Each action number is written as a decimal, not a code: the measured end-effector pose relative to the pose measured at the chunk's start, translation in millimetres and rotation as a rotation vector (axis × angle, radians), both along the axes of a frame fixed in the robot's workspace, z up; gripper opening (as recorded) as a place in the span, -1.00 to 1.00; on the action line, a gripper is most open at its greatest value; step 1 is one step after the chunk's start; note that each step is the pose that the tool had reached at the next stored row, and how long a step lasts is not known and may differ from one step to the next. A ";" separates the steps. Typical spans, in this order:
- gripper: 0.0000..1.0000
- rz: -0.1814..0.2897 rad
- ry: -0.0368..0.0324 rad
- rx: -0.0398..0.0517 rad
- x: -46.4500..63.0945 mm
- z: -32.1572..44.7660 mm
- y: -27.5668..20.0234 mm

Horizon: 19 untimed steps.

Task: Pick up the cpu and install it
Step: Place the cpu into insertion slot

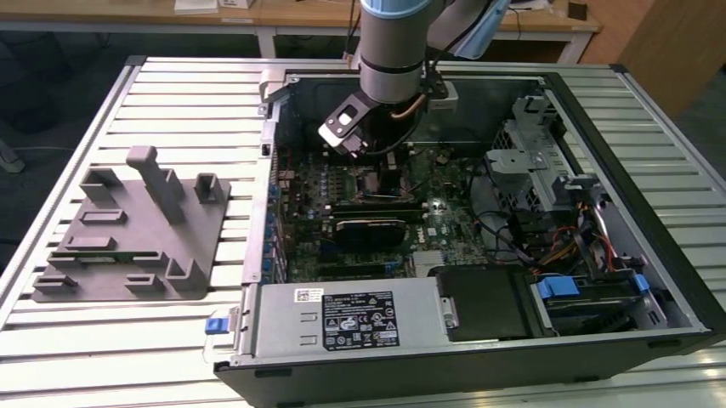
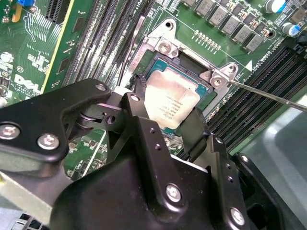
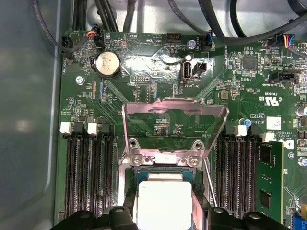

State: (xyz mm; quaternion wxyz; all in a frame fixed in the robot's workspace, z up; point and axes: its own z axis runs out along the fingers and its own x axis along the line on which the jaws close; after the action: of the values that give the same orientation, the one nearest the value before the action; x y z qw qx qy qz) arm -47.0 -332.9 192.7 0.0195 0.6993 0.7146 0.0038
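The arm (image 1: 392, 51) is held almost upright in the exterior view, with its grey wrist segment pointed straight down and a lighter block mounted at an angle on the side toward the exterior view's left. The pincer (image 1: 369, 160) is carried at the lower end, directed downward. In the second wrist view its two black fingers (image 2: 144, 129) are seen spread from the dark bolted body and set against opposite edges of the cpu (image 2: 172, 100). The same grip is seen in the first wrist view, with the chip clamped between the fingertips.
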 end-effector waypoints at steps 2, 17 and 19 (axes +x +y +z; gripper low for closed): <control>0.07 0.000 -0.0002 0.0003 0.0 -0.1 0.1; 0.22 0.000 -0.0003 0.0005 0.0 3.4 0.1; 0.22 0.000 -0.0003 0.0005 0.0 7.6 0.1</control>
State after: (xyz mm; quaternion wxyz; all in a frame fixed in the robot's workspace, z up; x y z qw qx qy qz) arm -47.0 -332.8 200.4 0.0194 0.6993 0.7146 0.0040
